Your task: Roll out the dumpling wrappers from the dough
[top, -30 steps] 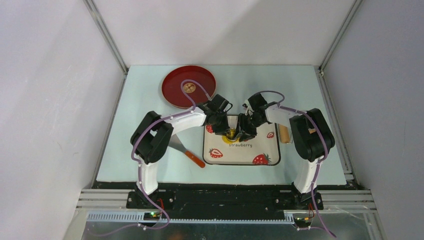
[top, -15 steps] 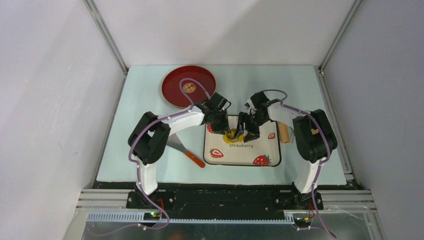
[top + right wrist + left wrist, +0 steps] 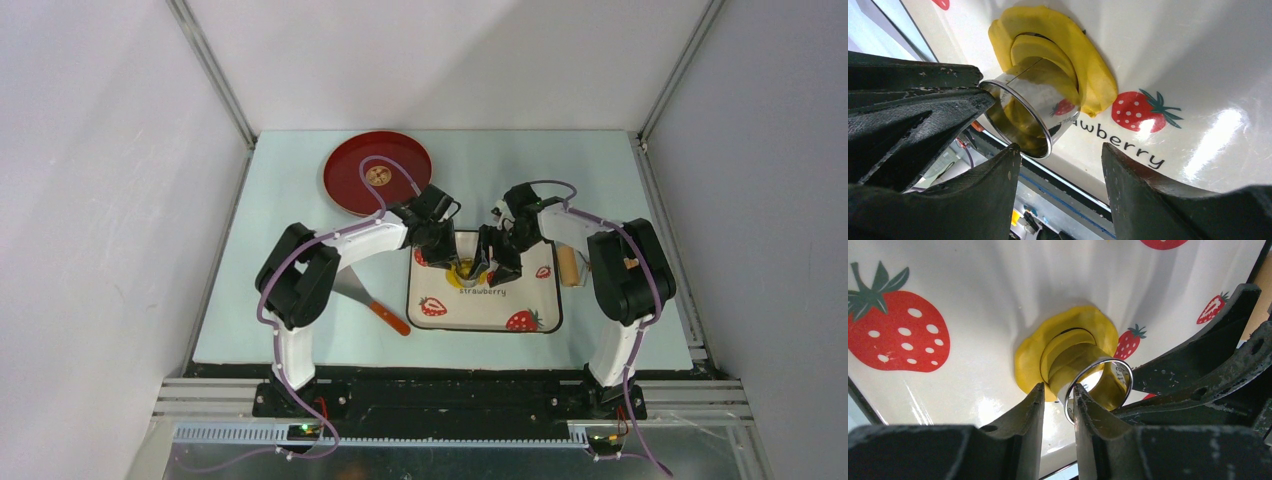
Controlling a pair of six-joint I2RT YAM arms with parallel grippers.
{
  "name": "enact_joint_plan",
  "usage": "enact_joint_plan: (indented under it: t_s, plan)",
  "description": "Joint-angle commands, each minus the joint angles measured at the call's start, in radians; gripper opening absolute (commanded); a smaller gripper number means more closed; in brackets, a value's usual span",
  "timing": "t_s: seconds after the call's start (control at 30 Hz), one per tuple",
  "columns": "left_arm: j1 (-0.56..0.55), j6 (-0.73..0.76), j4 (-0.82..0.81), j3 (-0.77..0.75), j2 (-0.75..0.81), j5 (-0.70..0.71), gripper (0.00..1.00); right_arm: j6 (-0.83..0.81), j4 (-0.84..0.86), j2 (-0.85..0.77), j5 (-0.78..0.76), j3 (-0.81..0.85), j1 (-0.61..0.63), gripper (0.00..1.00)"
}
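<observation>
The dough [image 3: 1027, 356] is a flattened yellow patch [image 3: 1094, 75] on the strawberry mat [image 3: 500, 305]. A round cut piece, the dumpling wrapper [image 3: 1040, 50], lies inside the hole in it [image 3: 1064, 344]. My left gripper [image 3: 1057, 394] is shut on the wall of the metal ring cutter [image 3: 1120, 377], one finger inside and one outside. The cutter [image 3: 1040, 107] is tilted over the cut. My right gripper [image 3: 1060, 152] stands open just beside the cutter, its left fingertip [image 3: 1010, 155] close to the rim, holding nothing. In the top view both grippers [image 3: 472, 268] meet over the dough [image 3: 462, 273].
A red plate [image 3: 345, 190] with a small round wooden piece [image 3: 378, 176] sits at the back left. A spatula with an orange handle [image 3: 378, 308] lies left of the mat. The wooden roller [image 3: 568, 266] lies right of the mat, under the right arm.
My right gripper's jaws have opened wider and let go of the ring cutter. The left gripper keeps its hold; both arms have shifted only slightly.
</observation>
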State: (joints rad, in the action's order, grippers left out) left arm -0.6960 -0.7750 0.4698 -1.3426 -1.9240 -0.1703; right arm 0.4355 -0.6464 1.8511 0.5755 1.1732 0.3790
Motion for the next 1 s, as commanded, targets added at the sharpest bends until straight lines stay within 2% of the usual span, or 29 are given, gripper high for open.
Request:
enact_joint_plan:
  t_s: [0.0,0.37,0.6,0.83,0.97]
  plan:
    - [0.005,0.026,-0.012,-0.015,0.027,-0.027,0.31,-0.003,0.007,-0.024,0.036,0.032,0.0,0.65]
    - [0.002,0.034,-0.012,-0.017,0.064,-0.051,0.32,-0.009,0.006,-0.011,0.04,0.032,-0.001,0.65]
    - [-0.008,0.026,-0.013,0.005,0.086,-0.012,0.36,-0.011,0.006,-0.004,0.041,0.032,-0.001,0.65]
    - [-0.024,0.035,-0.013,-0.006,0.072,-0.029,0.27,-0.008,0.012,-0.004,0.041,0.033,-0.007,0.65]
    - [-0.039,0.04,-0.013,-0.005,0.058,-0.022,0.26,-0.006,0.014,-0.005,0.046,0.032,-0.013,0.62]
